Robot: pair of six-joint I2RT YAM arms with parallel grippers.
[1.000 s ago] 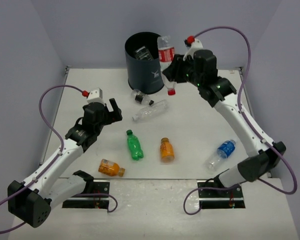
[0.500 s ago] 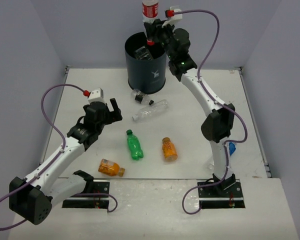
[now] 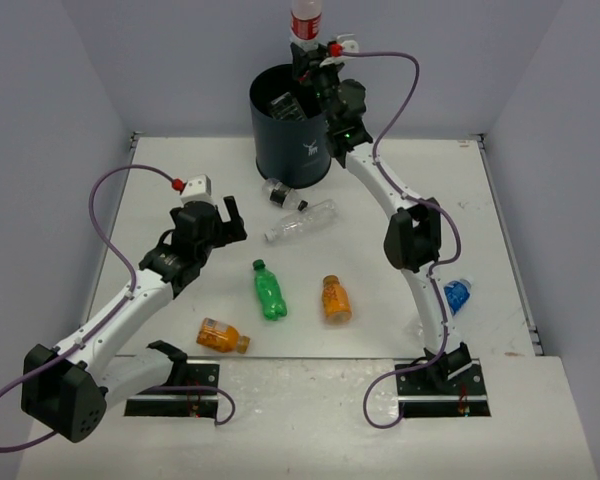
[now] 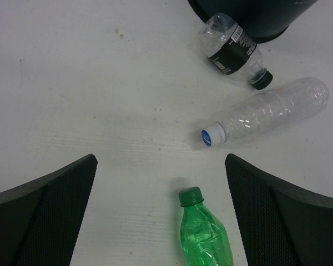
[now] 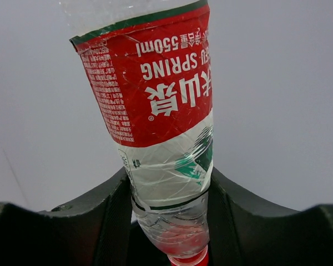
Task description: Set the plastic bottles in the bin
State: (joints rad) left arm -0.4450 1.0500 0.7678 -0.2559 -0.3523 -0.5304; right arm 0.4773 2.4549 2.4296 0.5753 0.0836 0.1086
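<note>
While the right gripper [image 3: 304, 58] is clenched on the neck of the red-labelled bottle [image 3: 305, 20], that bottle stands cap-down, high over the far rim of the bin [image 3: 288, 150]. The wrist view shows the label upside down: "550ml", "SPRING", white Chinese characters, and a block of fine print too small to read. The bin has a white logo [image 3: 308, 150] on its wall and a clear bottle [image 3: 283, 105] inside.

The left gripper [image 3: 225, 213] is over the table [image 3: 160, 180] with its fingers spread wide and nothing between them. In its view:
- The green bottle [image 4: 205, 238] lies cap-first, just ahead.
- The clear white-capped bottle [image 4: 272, 113] lies beyond the green one.
- The black-capped bottle [image 4: 233, 50] has a dark band with a barcode. Its base is right at the bin's foot.

Edges and room:
- The blue-labelled bottle [image 3: 456, 295] lies near the right edge, partly behind the right arm.
- One orange bottle [image 3: 223, 336] lies near the front edge.
- The other orange bottle [image 3: 334, 299] lies mid-table.
- There is bare table in the far-left corner.
</note>
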